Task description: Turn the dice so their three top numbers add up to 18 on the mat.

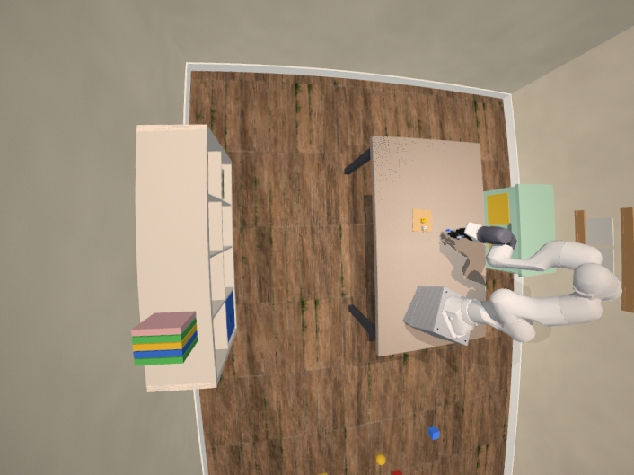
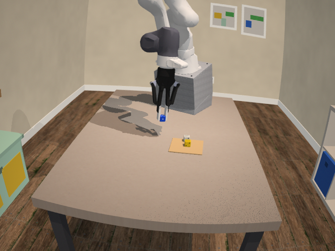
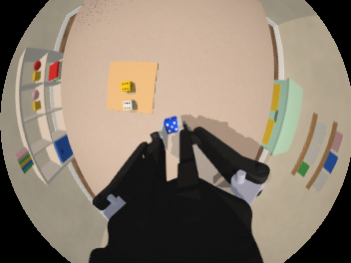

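Note:
My gripper [image 2: 162,117] [image 3: 172,125] is shut on the blue die [image 2: 162,118] [image 3: 171,125] and holds it above the table, to one side of the mat. In the wrist view the blue die shows a face with several white pips. The orange mat [image 1: 417,213] [image 2: 176,149] [image 3: 142,72] lies flat on the table. The yellow die [image 1: 423,221] [image 2: 187,143] [image 3: 127,87] and the white die [image 1: 424,228] [image 2: 186,137] [image 3: 128,105] rest on it, close together; both seem to show six on top. The white die is near the mat's edge.
The table [image 1: 401,294] [image 2: 125,178] carries the grey robot base [image 1: 426,305] [image 2: 181,91] at one end. A green cabinet [image 1: 534,221] [image 2: 12,150] stands beside the table, and a shelf [image 1: 171,231] stands across the floor from it.

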`<state>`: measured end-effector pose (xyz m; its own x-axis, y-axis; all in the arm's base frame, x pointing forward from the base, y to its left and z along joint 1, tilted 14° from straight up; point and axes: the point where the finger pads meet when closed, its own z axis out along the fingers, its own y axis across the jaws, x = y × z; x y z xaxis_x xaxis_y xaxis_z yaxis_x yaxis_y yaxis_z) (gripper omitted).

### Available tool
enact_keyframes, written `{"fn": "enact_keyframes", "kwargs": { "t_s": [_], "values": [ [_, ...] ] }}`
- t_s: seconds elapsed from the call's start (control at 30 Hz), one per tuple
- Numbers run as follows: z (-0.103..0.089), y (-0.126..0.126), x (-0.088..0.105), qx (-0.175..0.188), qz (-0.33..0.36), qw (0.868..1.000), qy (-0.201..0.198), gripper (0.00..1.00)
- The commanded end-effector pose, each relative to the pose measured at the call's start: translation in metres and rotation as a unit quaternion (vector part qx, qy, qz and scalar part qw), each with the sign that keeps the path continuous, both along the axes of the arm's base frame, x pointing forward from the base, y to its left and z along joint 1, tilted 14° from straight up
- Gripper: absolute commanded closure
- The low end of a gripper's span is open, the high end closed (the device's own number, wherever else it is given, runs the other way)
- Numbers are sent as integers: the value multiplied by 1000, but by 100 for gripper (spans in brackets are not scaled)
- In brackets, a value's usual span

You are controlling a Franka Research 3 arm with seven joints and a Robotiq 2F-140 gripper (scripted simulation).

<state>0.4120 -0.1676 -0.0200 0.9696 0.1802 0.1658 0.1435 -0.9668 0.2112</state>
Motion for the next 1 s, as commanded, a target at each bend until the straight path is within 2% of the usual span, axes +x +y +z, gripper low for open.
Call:
{"fn": "enact_keyframes", "kwargs": {
  "t_s": [0.0,0.47,0.57,0.7,0.83,0.97],
  "values": [
    [16,8,0,12,32,999,11,87],
    [17,10,1,13,26,1000,10,87],
    [16,15,7,20,-8,1000,4,87],
    [15,32,23,40,-101,994,-13,87],
    [15,35,26,44,-118,992,-16,87],
    [14,44,33,53,-165,985,-24,87]
  ]
}}
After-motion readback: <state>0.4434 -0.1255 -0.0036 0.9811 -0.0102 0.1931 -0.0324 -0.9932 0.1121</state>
